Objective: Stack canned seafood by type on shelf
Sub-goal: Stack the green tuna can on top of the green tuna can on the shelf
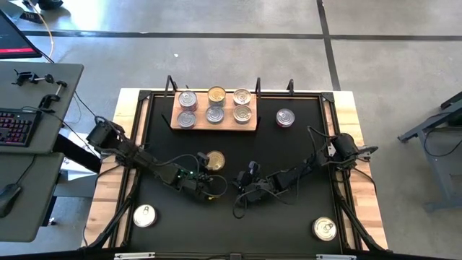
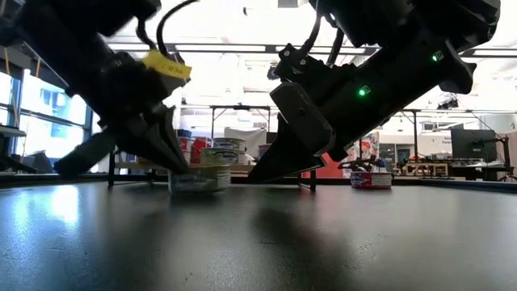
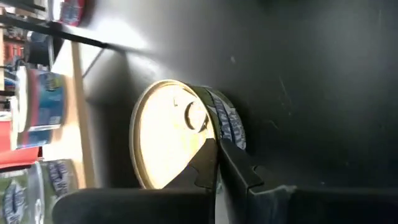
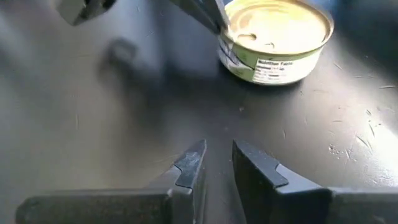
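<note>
gold-lidded can (image 1: 214, 160) nipped at its rim by left claw (image 1: 203, 169).

Grey concrete floor (image 1: 216, 50), desk (image 1: 36, 144) with keyboard (image 1: 16, 126).

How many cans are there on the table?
More than 10. More than six sit on the wooden shelf, one just to its right, one gold-lidded can at the left gripper, and one in each near corner. At least one is hidden from above.
</note>
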### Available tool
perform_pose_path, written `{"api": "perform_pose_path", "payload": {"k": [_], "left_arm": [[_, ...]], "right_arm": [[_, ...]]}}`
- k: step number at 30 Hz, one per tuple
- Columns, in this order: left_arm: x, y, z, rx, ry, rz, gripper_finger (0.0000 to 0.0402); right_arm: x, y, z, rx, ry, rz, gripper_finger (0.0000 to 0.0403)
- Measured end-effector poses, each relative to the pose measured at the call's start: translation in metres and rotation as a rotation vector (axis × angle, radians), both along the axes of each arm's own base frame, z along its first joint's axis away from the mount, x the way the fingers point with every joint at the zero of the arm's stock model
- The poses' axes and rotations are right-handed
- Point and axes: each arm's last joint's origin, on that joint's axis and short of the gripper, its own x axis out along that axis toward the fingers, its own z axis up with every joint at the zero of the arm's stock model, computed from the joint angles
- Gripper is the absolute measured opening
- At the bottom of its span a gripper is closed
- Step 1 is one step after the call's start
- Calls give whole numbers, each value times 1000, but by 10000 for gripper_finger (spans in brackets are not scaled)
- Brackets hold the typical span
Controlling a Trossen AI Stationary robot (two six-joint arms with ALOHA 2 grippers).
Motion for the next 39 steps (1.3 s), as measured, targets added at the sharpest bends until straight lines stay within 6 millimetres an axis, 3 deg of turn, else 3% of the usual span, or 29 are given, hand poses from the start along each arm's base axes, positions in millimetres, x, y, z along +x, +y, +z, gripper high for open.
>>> {"api": "perform_pose_path", "payload": {"k": [11,20,29,39], "left_arm": [[-7,6,27,63,-115,80,0],[-1,26,35,137,-153,169,0],[18,79,42,217,-148,277,0],[29,144,48,179,-136,304,0]], "right_arm": [[0,0,0,0,0,0,70],[0,0,0,-1,0,0,70],[0,0,0,-1,0,0,70],[0,0,0,-1,1,0,70]]}}
